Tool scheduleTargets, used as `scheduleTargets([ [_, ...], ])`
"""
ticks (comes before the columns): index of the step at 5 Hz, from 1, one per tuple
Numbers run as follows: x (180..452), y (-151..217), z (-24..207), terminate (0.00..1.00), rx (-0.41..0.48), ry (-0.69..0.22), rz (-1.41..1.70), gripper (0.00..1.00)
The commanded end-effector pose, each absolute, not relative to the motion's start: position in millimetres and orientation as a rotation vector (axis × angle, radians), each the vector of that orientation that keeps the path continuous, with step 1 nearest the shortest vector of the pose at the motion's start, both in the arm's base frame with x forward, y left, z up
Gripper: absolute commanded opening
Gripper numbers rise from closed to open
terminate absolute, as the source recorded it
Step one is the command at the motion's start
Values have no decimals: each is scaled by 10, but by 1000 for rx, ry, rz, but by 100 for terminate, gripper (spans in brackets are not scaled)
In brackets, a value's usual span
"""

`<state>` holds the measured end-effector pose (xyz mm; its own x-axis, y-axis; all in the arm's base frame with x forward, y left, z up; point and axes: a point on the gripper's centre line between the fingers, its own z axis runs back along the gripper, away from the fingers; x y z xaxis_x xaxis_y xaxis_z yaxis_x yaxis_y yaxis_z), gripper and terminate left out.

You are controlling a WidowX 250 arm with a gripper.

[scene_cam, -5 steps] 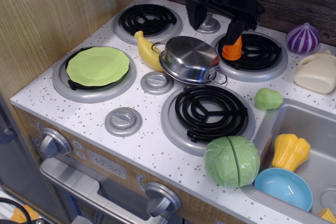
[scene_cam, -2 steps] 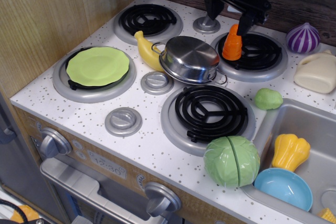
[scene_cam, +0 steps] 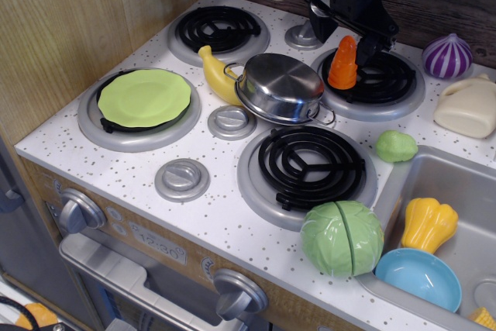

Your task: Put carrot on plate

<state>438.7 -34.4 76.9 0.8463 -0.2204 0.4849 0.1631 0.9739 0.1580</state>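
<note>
Now that the end effector (scene_cam: 346,35) is coming down, spread open, the carrot (scene_cam: 343,62) stands alone just below; the plate (scene_cam: 144,97) waits far left.

My gripper (scene_cam: 344,34) is black. Carrot (scene_cam: 342,63): bright orange. Plate (scene_cam: 143,97) at 9 o'clock: lime green. Pot (scene_cam: 280,87): polished silver. Banana (scene_cam: 216,73): yellow. Onion (scene_cam: 447,55) at 2 o'clock: purple with white stripes. Countertop (scene_cam: 116,162): white, dark-speckled. Bowl (scene_cam: 418,277): light blue.
</note>
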Motion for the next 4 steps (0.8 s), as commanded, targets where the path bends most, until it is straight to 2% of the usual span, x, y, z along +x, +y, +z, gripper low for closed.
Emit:
scheduleTargets([
  [1, 4618, -302, 829, 0, 95, -613, -248, 100],
  [3, 4674, -312, 633, 0, 41, -607, -254, 100],
  [4, 4635, -334, 689, 0, 46, -595, -241, 0],
])
